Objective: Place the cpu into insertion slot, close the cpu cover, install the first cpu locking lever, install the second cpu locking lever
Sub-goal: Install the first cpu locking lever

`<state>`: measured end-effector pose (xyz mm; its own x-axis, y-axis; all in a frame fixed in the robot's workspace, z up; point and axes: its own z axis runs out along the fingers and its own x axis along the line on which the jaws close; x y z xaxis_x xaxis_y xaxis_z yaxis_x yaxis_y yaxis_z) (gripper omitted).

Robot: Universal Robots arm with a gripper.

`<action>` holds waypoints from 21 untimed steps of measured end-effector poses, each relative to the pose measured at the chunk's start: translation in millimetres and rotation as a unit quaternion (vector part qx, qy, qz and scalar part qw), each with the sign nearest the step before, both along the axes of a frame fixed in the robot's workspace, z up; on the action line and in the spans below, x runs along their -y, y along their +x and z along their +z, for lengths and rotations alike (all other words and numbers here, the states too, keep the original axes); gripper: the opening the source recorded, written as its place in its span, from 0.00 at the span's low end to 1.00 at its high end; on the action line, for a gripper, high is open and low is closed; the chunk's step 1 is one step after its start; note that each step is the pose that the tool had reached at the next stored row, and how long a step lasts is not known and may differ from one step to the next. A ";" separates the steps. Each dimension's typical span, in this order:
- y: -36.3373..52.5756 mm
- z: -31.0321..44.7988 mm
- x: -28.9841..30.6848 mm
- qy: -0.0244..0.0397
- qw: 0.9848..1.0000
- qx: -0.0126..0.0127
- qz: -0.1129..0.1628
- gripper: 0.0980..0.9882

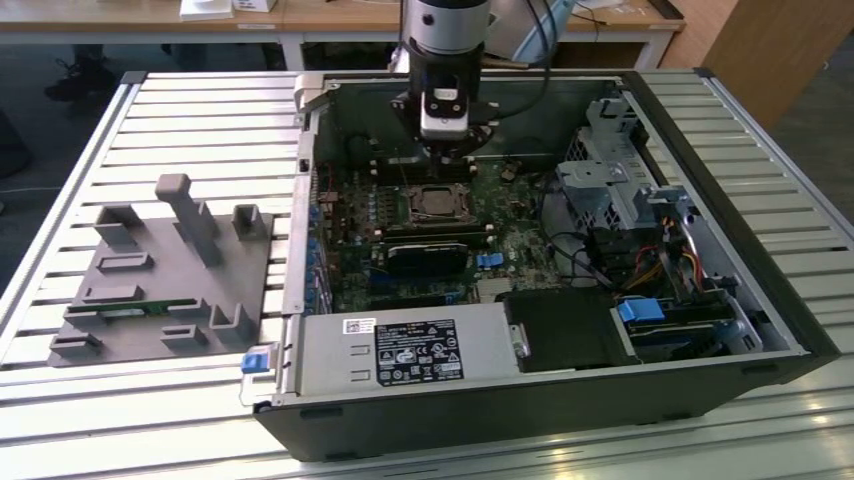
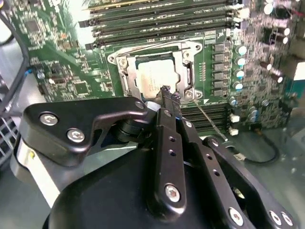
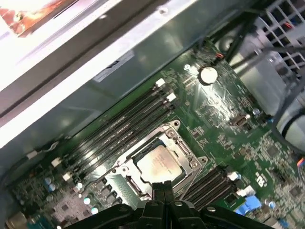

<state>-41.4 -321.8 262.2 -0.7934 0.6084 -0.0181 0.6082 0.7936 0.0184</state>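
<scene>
The cpu [image 2: 153,78], a small silvery square, lies flat in the insertion slot [image 2: 117,59] on the green motherboard. It also shows in the first wrist view as the cpu [image 3: 159,163] and in the exterior view as the cpu [image 1: 437,203]. The cpu cover [image 2: 187,75], a thin metal frame, lies down around the chip, which shows through its cut-out. A thin metal lever [image 2: 210,120] angles away from the socket's corner. My gripper [image 2: 166,91] is shut with nothing between its fingers, its tips just off the socket's edge near that corner. It hangs from the arm as the gripper [image 1: 445,152] over the board.
Long black memory slots [image 2: 157,19] run beside the socket. The open computer case [image 1: 534,420] holds a white-labelled grey box [image 1: 400,350], a black block [image 1: 427,257] and cable bundles [image 1: 601,260]. A grey fixture [image 1: 160,270] sits at the exterior view's left.
</scene>
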 end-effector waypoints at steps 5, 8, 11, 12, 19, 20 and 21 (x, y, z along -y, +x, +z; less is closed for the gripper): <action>0.0 -0.1 0.0 0.000 0.999 0.000 0.045 0.01; 0.0 -0.1 0.0 0.000 0.998 0.000 0.071 0.01; 0.0 -0.2 0.0 0.000 0.996 0.000 0.093 0.01; 0.0 -0.2 0.0 0.000 0.995 0.000 0.101 0.01; 0.0 -0.2 0.0 0.000 0.987 0.000 0.159 0.01; 0.0 -0.3 0.0 0.000 0.986 0.000 0.168 0.01; 0.0 -0.3 0.0 0.000 0.984 0.000 0.177 0.01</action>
